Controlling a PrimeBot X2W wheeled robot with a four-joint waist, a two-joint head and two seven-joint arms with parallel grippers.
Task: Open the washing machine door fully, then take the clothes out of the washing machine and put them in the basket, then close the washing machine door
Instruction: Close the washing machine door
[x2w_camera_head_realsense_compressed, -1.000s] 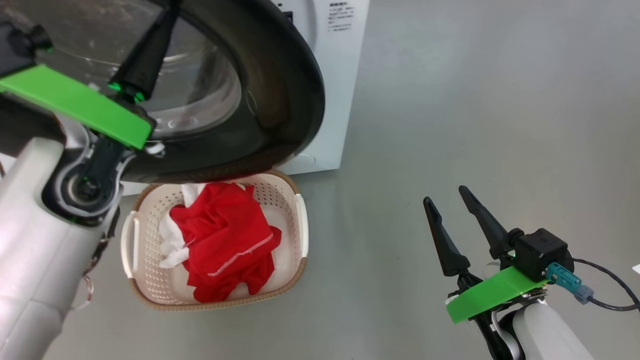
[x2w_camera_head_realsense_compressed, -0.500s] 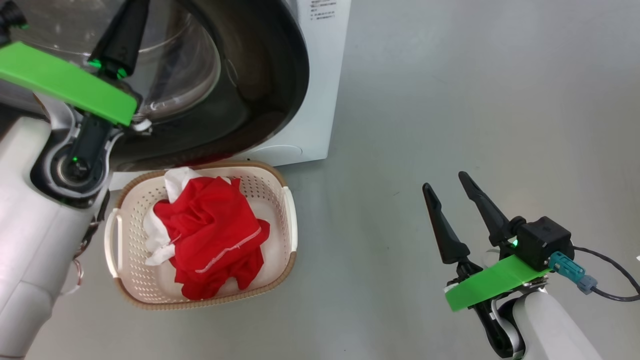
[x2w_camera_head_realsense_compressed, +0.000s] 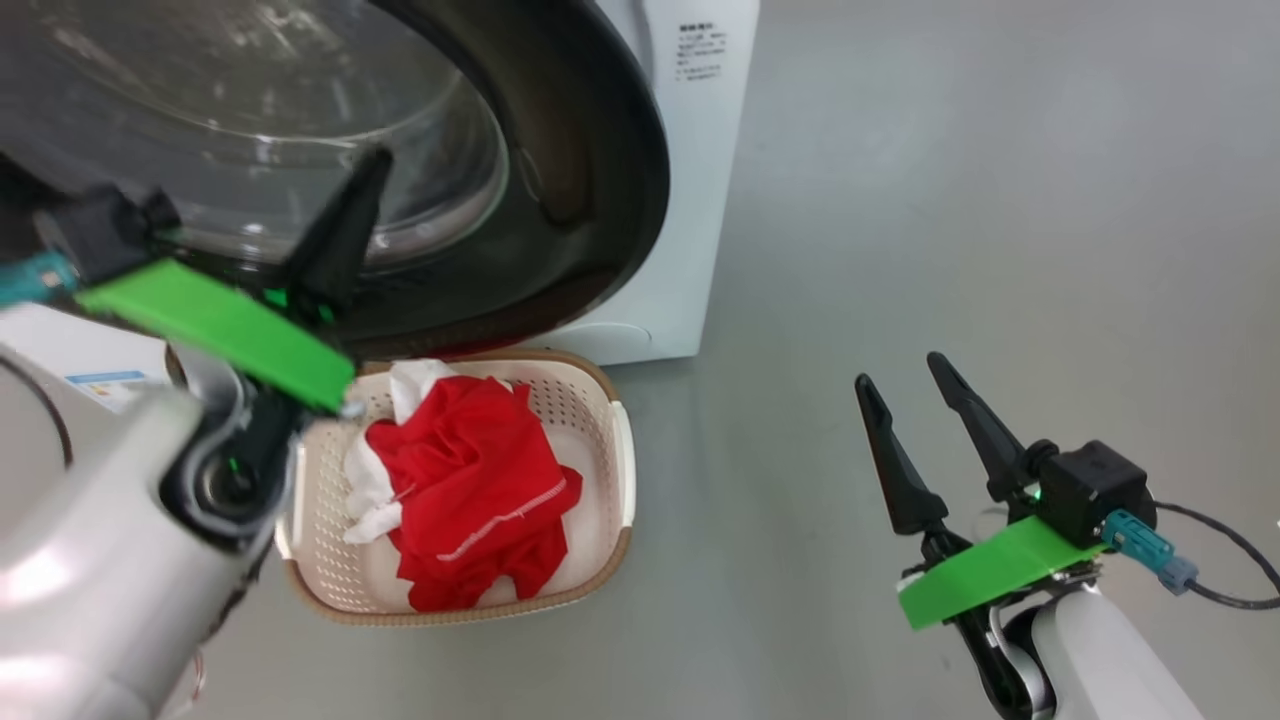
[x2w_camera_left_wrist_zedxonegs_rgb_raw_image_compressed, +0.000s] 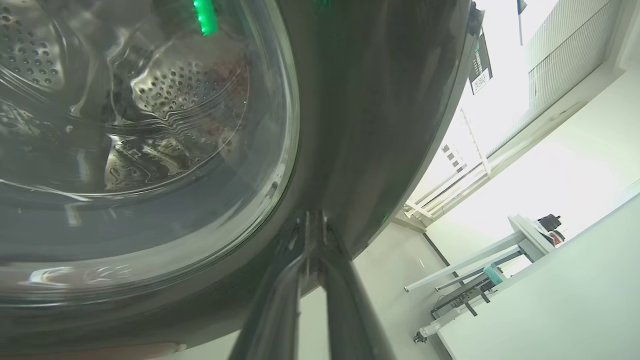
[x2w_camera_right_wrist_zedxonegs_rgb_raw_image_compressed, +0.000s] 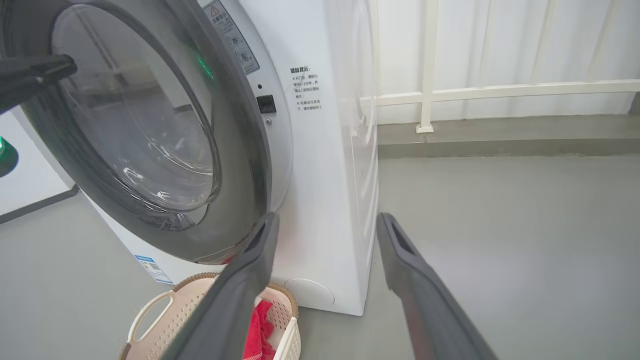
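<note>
My left gripper blocks the far left corner of the basket (x2w_camera_head_realsense_compressed: 606, 470) in the head view, and the door's lower rim overhangs its far edge. The top of the washing machine door (x2w_camera_head_realsense_compressed: 610, 200) is cut off there. The left gripper (x2w_camera_left_wrist_zedxonegs_rgb_raw_image_compressed: 314, 220) is blurred in that view and only one finger stands out. In its own wrist view the two fingers lie pressed together with nothing between them. Their tips meet their own reflection on the door's glossy black rim, so they seem to touch it. Through the bulging glass I can make out the perforated drum, but distortion and glare hide anything inside it. The door is not latched. In the right wrist view it sits over the front of the washing machine (x2w_camera_right_wrist_zedxonegs_rgb_raw_image_compressed: 330, 165), and a small dark lock slot (x2w_camera_right_wrist_zedxonegs_rgb_raw_image_compressed: 266, 103) shows just past its rim.

The basket sits on the grey floor (x2w_camera_head_realsense_compressed: 950, 220), just before the machine and under the door. The clothes (x2w_camera_head_realsense_compressed: 470, 490) lie bunched in it, red with white parts, and cover most of its base. My own finger cuts across the basket in the right wrist view.

My right gripper (x2w_camera_head_realsense_compressed: 898, 370) hangs over bare floor well to the right of the basket, its fingers spread wide and holding nothing
</note>
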